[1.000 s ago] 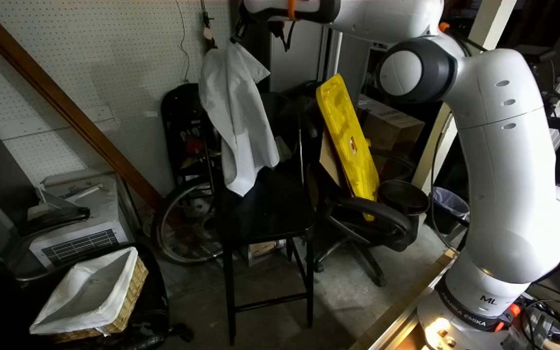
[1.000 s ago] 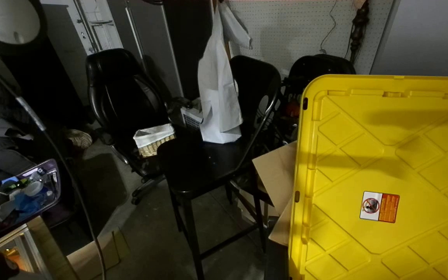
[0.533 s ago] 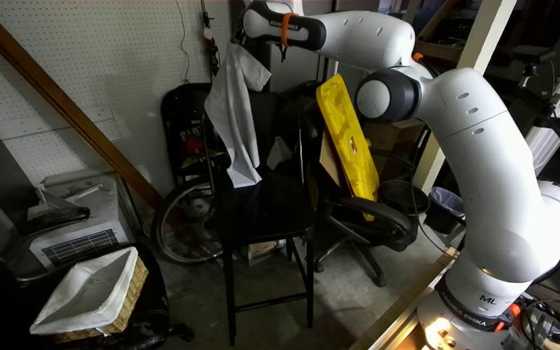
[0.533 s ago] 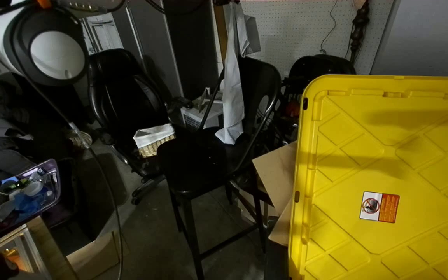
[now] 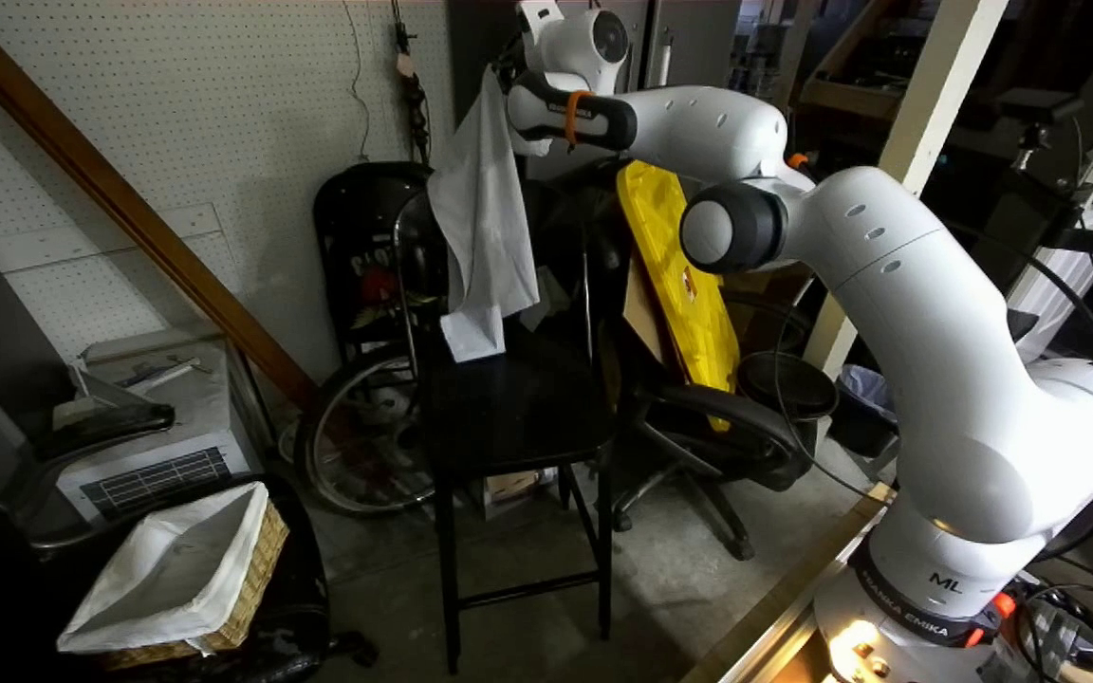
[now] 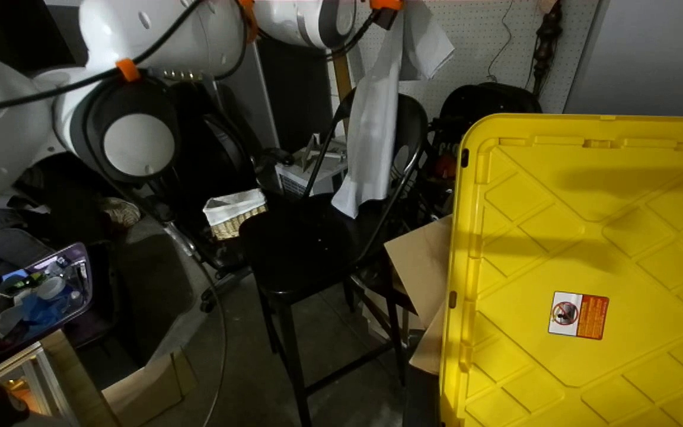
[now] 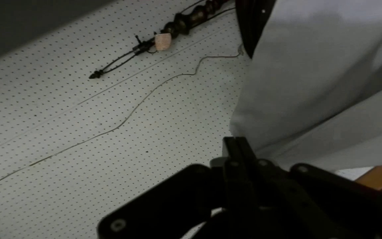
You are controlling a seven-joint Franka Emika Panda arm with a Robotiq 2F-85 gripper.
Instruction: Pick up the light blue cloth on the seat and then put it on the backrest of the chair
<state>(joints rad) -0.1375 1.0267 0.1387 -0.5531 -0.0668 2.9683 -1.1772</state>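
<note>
The light blue cloth [image 5: 485,218] hangs long and wrinkled from my gripper [image 5: 501,68]. In the wrist view the closed fingertips [image 7: 234,138] pinch a corner of the cloth [image 7: 297,83]. In an exterior view the cloth [image 6: 371,136] hangs in front of the backrest [image 6: 411,121] of the tall black chair, and a loose flap hangs beyond its top. Its lower end is over the rear of the seat [image 6: 306,249]; I cannot tell whether it touches. The backrest [image 5: 556,223] is partly hidden by the cloth. The seat [image 5: 518,408] is dark and flat.
A yellow lid [image 6: 555,237] stands beside the chair. A white-lined wicker basket [image 5: 176,579] rests on a black swivel chair. A folded black chair [image 5: 347,237] and a bicycle wheel [image 5: 371,427] are behind. A pegboard wall [image 7: 111,99] is at the back.
The arm has moved the gripper sideways at about the same height. The hanging cloth has moved a little rightward in both exterior views. The cloth stays held.
</note>
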